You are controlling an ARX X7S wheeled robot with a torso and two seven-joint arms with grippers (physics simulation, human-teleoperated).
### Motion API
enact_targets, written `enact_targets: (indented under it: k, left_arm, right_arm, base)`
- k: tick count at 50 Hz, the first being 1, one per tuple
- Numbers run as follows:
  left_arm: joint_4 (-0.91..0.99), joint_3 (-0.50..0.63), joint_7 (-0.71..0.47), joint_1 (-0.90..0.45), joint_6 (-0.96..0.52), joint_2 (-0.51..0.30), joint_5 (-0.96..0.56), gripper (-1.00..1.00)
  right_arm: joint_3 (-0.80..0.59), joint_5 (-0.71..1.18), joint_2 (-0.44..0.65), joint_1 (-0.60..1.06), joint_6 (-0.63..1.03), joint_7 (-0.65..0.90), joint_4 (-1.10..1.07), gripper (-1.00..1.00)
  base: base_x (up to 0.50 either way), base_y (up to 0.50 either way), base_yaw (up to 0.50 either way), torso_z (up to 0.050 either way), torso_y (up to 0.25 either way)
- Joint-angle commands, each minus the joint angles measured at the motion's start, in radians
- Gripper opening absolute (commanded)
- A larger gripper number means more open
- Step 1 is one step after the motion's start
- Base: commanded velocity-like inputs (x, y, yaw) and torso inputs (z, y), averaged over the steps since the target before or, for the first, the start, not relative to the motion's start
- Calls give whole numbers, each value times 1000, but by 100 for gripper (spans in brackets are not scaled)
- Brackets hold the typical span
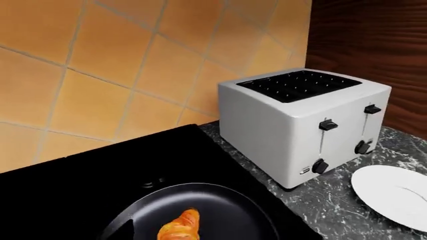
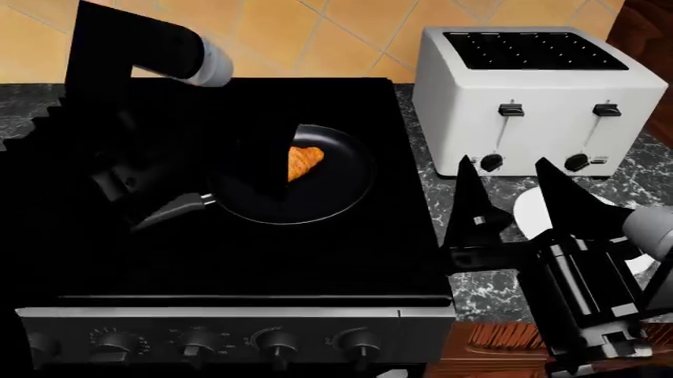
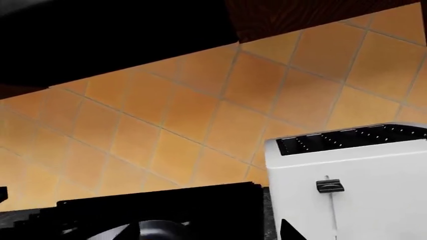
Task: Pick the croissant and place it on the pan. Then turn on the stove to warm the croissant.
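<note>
Croissant (image 2: 304, 162) already lies in the pan (image 2: 334, 197) on the stove (image 2: 315, 260), so I judge the knobs (image 2: 279, 344) come next: front panel, below-left of my spread, empty right pincer (image 2: 507, 179); left pincer hidden, state unknowable.

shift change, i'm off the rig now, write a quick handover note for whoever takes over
Right hand: open, empty, raised over the counter in front of the toaster.
Left hand: hard to make out, dark against the stove; its state cannot be told.
Croissant: lying in the pan, which sits on the stove top.
Done: croissant placed on the pan.
Left: turn on the stove with one of the front knobs; neither hand is at them yet.
</note>
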Motion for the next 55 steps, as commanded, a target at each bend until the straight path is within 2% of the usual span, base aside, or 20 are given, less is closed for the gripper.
enact_targets:
  k: [1,10,21,30,37,55]
  left_arm:
    - [45,-3,-41,9,11,-19,-61,100]
    - [45,7,-37,3,18,-24,-55,100]
    - [52,16,-34,5,28,-30,-56,100]
    - [61,14,-22,21,41,-37,-51,100]
    - [50,8,-56,42,80,-34,-134,100]
    - [163,-29,-32,65,104,-48,-32,100]
  right_arm:
    - [-11,16,2,9,8,14,4,100]
    - [-4,20,7,0,-4,11,6,100]
    - [-22,-35,11,-16,-28,-15,2,100]
    - [-40,-56,17,-15,-26,-14,-2,100]
    - [-26,-27,12,-16,-31,-1,9,100]
    - [8,70,47,5,-11,50,-18,100]
  base:
    - [-500,227,0,0,0]
    - [-457,199,0,0,0]
    - [0,19,0,0,0]
    - [0,500,0,0,0]
    - [0,143,0,0,0]
    - [0,0,0,-3,0]
